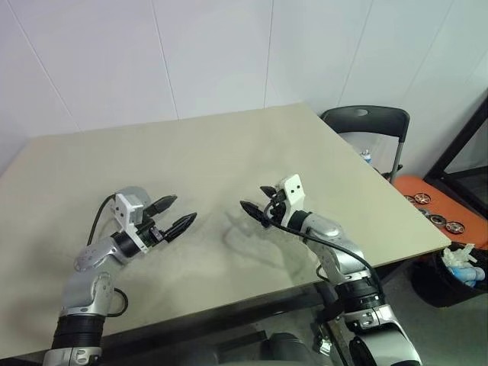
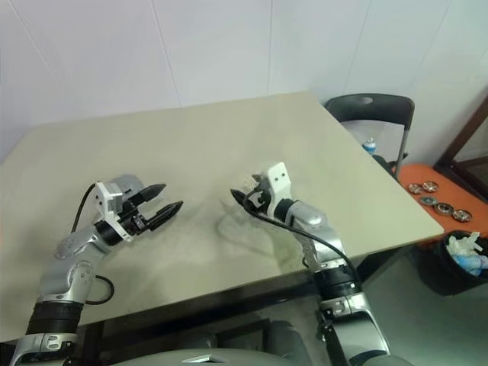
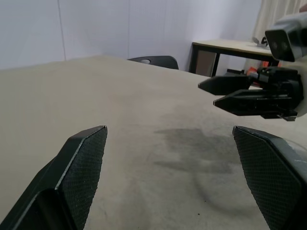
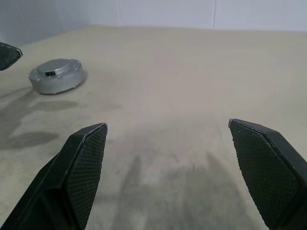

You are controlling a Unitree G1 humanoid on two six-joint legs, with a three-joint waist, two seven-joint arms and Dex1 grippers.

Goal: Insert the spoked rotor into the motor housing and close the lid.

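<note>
Left claw [image 1: 185,207] spread wide, nothing in it, held level well above the surface [image 1: 229,145], pointing at the right claw. Right claw [image 1: 252,196] also spread and bare, level, aimed back at the left; the two tips face each other across a gap, not touching. In the right wrist view a squat silver-grey round unit sits flat on the surface beyond the right claw, near the left claw's fingertip [image 4: 7,55] but apart from it. It reads as the housing [image 4: 57,79] with the lid [image 4: 56,71] already on top, notched edge and a small dark connector slot on its face. Rotor is likely inside, cannot confirm. Judgement: the task looks at or near its end, and the step in hand is a check or a pull-away. To do it well, keep both claws spread and lifted clear so neither tip knocks the unit. Check that the lid sits flush all round with its notches seated. If one side rides high, press down evenly on top rather than pinching the rim. Farther off, past the right edge of the surface: a black chair [image 1: 366,122] and an orange tray [image 1: 404,187] with small round parts [image 1: 436,219].
</note>
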